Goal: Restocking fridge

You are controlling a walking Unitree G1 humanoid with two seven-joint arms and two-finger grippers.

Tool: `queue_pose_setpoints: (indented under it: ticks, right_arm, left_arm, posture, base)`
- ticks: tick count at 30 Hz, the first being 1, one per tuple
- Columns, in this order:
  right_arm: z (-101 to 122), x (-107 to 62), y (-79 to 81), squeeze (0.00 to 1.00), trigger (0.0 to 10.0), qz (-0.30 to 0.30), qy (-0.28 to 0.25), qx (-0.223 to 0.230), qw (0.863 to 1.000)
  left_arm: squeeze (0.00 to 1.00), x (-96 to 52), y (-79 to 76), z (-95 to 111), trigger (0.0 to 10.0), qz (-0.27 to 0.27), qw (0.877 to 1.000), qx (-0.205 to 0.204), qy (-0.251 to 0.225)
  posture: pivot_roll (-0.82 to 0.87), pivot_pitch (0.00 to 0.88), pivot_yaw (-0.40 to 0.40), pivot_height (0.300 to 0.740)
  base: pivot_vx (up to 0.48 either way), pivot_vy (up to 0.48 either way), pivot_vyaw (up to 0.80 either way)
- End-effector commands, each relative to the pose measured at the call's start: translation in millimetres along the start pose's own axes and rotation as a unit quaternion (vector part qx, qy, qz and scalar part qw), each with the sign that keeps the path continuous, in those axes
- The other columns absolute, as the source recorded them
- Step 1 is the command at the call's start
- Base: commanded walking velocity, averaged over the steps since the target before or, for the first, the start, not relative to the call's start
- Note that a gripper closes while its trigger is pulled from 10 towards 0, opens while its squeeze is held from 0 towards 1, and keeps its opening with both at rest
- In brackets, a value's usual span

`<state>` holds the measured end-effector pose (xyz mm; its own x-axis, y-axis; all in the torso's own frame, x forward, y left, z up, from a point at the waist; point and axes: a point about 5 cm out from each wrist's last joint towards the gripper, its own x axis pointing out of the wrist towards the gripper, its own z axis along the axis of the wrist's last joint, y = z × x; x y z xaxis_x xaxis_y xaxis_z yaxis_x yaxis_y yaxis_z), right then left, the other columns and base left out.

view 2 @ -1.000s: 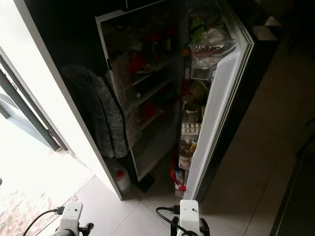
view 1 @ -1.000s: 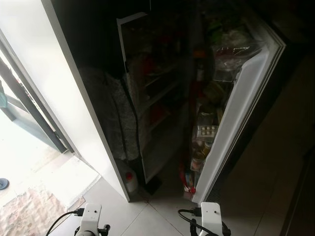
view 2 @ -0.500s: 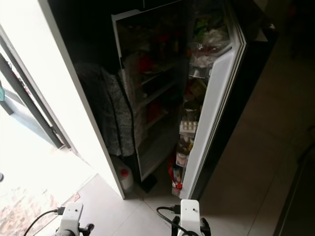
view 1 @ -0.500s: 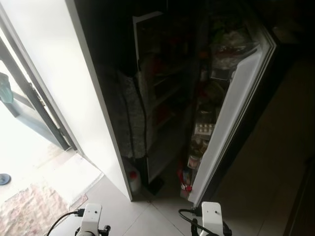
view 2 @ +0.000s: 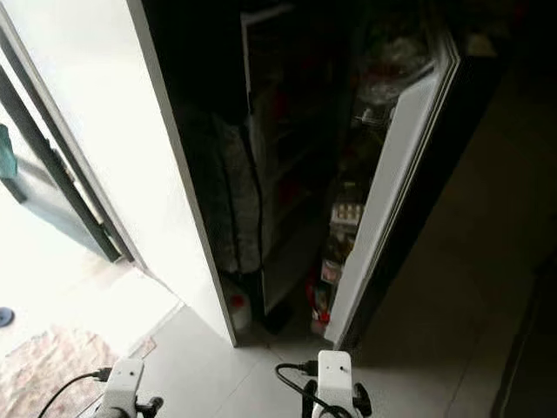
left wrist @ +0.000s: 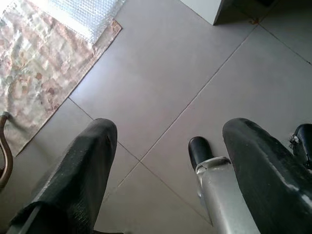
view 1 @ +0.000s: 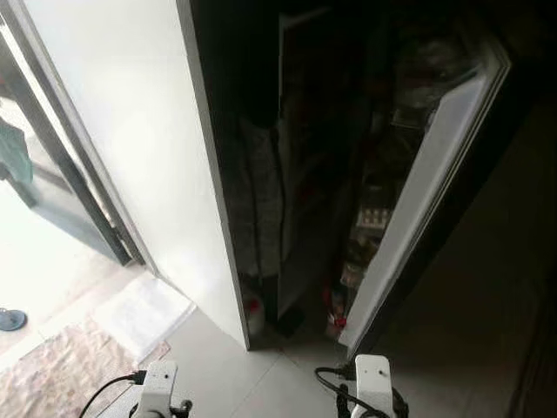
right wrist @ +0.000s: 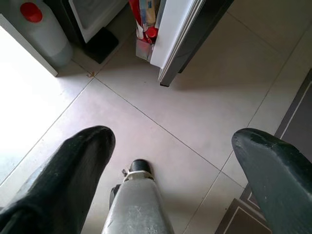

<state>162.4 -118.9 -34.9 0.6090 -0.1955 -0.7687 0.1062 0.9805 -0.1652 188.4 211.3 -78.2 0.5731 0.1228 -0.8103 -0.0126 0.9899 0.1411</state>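
**Fridge open ahead, both hands low and empty**

You're looking down at the fridge, and its inside is very dark: shelves barely read, contents mostly unreadable. The fridge door swings open on the right, white inner face toward you, its top cut off by the frame edge. In the door racks you can pick out a small pack of pale items and some red-topped bottles at the bottom, nothing clearer. A grey speckled cloth hangs in the gap beside the fridge body, and a white jug with a red cap stands on the floor just below it. A tall white panel stands on the left, blocking your view of that side of the fridge; past it, glaring daylight washes out a sliding door frame. A patterned rug lies on the tile floor, with a bubble-wrap sheet over its far end.

Your left hand hangs above bare tiles, fingers spread wide, holding nothing. Your right hand hangs the same way, fingers parted and empty, pointing at the floor just short of the door's lower corner.
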Motion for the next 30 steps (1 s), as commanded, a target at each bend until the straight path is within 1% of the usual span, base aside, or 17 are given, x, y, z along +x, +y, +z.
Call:
queue_pose_setpoints:
  ticks: [1, 4, 12, 16, 17, 18, 20, 26, 30]
  right_arm:
    - [-1.5, -11.0, 28.6, 0.0, 10.0, 0.032, 0.013, 0.037, 0.999]
    - [-1.0, -10.9, 28.7, 0.0, 10.0, 0.032, 0.013, 0.033, 0.999]
    - [-0.1, -11.3, 29.7, 0.0, 10.0, 0.032, 0.006, 0.035, 0.999]
    - [0.2, -11.7, 30.4, 0.0, 10.0, 0.033, -0.001, 0.038, 0.999]
    - [0.1, -11.8, 30.6, 0.0, 10.0, 0.033, -0.001, 0.039, 0.999]
    - [-0.1, -12.1, 30.8, 0.0, 10.0, 0.032, 0.0, 0.042, 0.999]
    - [-0.5, -12.3, 30.9, 0.0, 10.0, 0.03, 0.001, 0.044, 0.999]
    - [-0.8, -12.0, 30.1, 0.0, 10.0, 0.032, 0.002, 0.038, 0.999]
    - [-0.7, -11.6, 30.0, 0.0, 10.0, 0.034, -0.002, 0.037, 0.999]
  left_arm:
    - [0.0, 0.4, -3.2, 1.9, 10.0, -0.006, 1.0, 0.001, -0.002]
    - [0.0, 0.4, -3.5, 2.2, 10.0, -0.008, 1.0, 0.002, -0.003]
    - [0.0, 0.5, -3.1, 2.3, 10.0, -0.009, 1.0, 0.0, -0.002]
    - [0.0, 0.3, -2.5, 0.9, 10.0, -0.007, 1.0, 0.006, 0.002]
    - [0.0, 0.2, -2.2, -0.5, 10.0, -0.005, 1.0, 0.015, 0.006]
    - [0.0, 0.0, -1.9, -1.6, 10.0, -0.003, 1.0, 0.02, 0.008]
    - [0.0, -0.1, -1.8, -2.2, 10.0, -0.003, 1.0, 0.017, 0.009]
    - [0.0, -0.2, -2.7, -3.4, 10.0, -0.004, 1.0, 0.017, 0.01]
    - [0.0, -0.3, -2.5, -3.4, 10.0, -0.004, 1.0, 0.019, 0.009]
  posture:
    - [-0.2, 0.0, 0.049, 0.74]
    - [-0.2, 0.001, 0.05, 0.74]
    - [-0.2, 0.0, 0.053, 0.74]
    - [-0.2, 0.0, 0.054, 0.74]
    - [-0.2, 0.0, 0.054, 0.74]
    - [-0.2, 0.002, 0.054, 0.74]
    - [-0.2, 0.001, 0.054, 0.74]
    - [-0.2, 0.0, 0.052, 0.74]
    - [-0.2, 0.0, 0.052, 0.74]
  base:
    - [0.0, 0.0, -0.76]
    - [0.0, 0.0, -0.76]
    - [0.0, 0.0, 0.0]
    - [0.0, 0.0, 0.0]
    - [0.0, 0.0, 0.0]
    - [0.262, 0.0, 0.0]
    - [0.277, 0.0, 0.0]
    - [0.316, 0.0, -0.74]
    - [0.321, 0.0, 0.0]
